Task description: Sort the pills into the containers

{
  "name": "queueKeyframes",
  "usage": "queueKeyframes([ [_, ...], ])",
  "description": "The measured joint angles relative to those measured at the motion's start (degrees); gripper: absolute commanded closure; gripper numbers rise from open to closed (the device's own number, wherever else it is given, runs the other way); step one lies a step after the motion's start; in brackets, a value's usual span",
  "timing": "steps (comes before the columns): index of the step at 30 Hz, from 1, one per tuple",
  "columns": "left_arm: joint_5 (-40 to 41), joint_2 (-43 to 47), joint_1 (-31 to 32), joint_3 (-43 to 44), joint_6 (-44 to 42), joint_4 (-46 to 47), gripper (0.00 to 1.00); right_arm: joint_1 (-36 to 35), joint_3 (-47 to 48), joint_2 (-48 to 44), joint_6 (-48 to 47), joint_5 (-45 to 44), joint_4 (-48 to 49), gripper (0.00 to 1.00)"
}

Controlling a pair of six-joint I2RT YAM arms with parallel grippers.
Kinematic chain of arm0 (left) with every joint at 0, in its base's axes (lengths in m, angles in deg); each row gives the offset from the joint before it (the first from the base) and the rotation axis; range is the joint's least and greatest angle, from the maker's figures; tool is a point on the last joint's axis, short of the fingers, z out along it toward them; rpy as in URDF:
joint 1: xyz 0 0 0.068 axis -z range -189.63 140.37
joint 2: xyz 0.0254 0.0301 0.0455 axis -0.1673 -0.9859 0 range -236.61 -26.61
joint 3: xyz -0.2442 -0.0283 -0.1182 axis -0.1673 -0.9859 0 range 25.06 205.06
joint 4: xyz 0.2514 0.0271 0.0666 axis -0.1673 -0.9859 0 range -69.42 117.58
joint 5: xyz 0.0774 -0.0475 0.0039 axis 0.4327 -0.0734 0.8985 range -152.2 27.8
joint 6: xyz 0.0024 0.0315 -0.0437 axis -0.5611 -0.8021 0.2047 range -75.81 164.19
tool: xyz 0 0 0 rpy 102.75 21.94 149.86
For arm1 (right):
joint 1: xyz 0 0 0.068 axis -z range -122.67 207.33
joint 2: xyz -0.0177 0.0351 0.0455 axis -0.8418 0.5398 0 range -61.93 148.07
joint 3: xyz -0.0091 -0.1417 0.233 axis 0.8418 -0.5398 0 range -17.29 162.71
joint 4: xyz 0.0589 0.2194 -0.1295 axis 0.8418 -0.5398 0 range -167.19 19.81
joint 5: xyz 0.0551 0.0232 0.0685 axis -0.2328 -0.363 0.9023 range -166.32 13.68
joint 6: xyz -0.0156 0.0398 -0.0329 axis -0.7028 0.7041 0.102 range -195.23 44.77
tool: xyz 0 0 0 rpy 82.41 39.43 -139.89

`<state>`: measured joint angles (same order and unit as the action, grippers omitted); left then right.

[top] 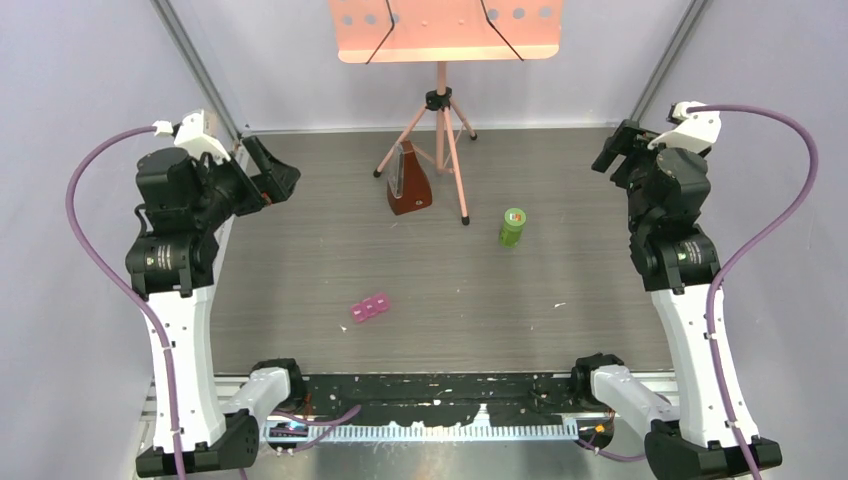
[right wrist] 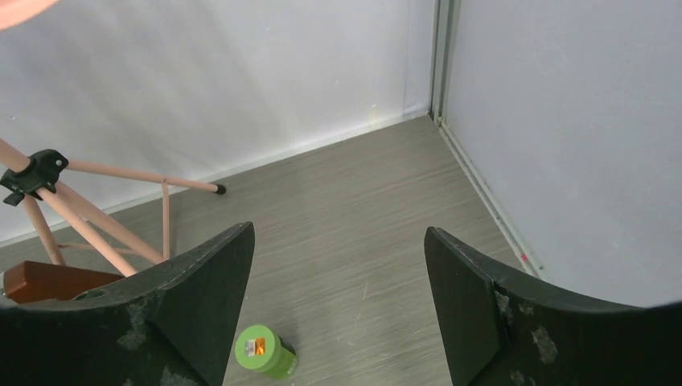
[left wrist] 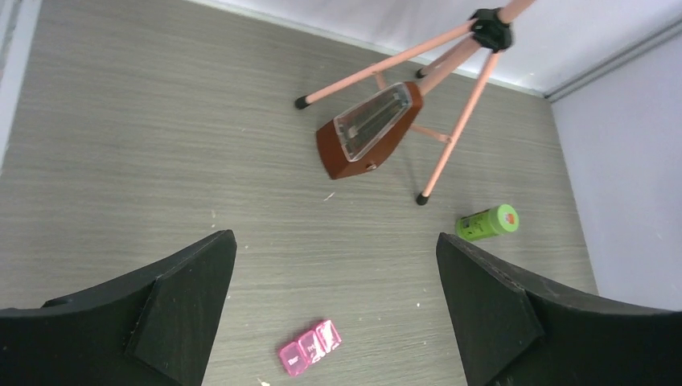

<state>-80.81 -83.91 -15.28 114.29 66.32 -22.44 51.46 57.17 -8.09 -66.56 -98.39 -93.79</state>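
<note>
Though the pills are too small to make out, you can locate the pink pill box [top: 370,308] lying flat on the desk [top: 300,260], towards the near edge and slightly left of centre.
Green bottle [top: 512,227]: standing further back and to the right, well apart from the box.
Brown metronome [top: 407,185]: at the back, beside the pink tripod [top: 441,140] legs.
Left end effector [top: 268,170]: raised at the left edge, fingers wide apart, holding nothing.
Right end effector [top: 615,150]: raised at the right edge, fingers apart, empty.
</note>
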Motion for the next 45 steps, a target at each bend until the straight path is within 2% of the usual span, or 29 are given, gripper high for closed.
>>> queueKeyframes([
  [3,3.3,0.1,0.0,-2.4,1.0,0.2,0.01,0.0,-1.2,0.2,1.5,1.5,-0.1,0.16],
  [6,4.3,0.2,-0.1,-6.7,1.8,0.6,0.01,0.0,-1.2,0.9,3.6,4.6,-0.3,0.22],
  [12,-0.4,-3.1,0.9,-19.4,1.2,0.8,0.06,0.0,-1.7,4.6,7.0,12.7,-2.3,0.24],
  [15,0.2,-7.0,5.0,-26.0,-0.1,0.9,0.06,0.0,-3.3,5.3,8.5,16.1,-3.0,0.24],
  [18,2.0,-9.7,12.4,-30.9,-1.3,1.1,0.06,0.0,-4.7,5.3,9.8,19.7,-3.9,0.24],
  [23,3.3,-13.2,19.2,-32.8,-1.8,3.9,0.06,-0.1,-5.8,4.5,11.0,23.2,-6.2,0.24],
  [31,4.7,-17.9,26.7,-38.2,-1.3,10.8,0.07,-0.1,-6.7,-0.1,11.3,23.2,-10.3,0.21],
  [36,5.1,-22.4,29.3,-38.9,-0.9,11.6,0.09,-0.1,-6.7,-0.9,12.0,23.4,-12.7,0.21],
  [45,7.5,-22.9,33.6,-44.0,0.3,13.8,0.12,-0.1,-7.9,-3.5,14.4,24.1,-16.6,0.2],
])
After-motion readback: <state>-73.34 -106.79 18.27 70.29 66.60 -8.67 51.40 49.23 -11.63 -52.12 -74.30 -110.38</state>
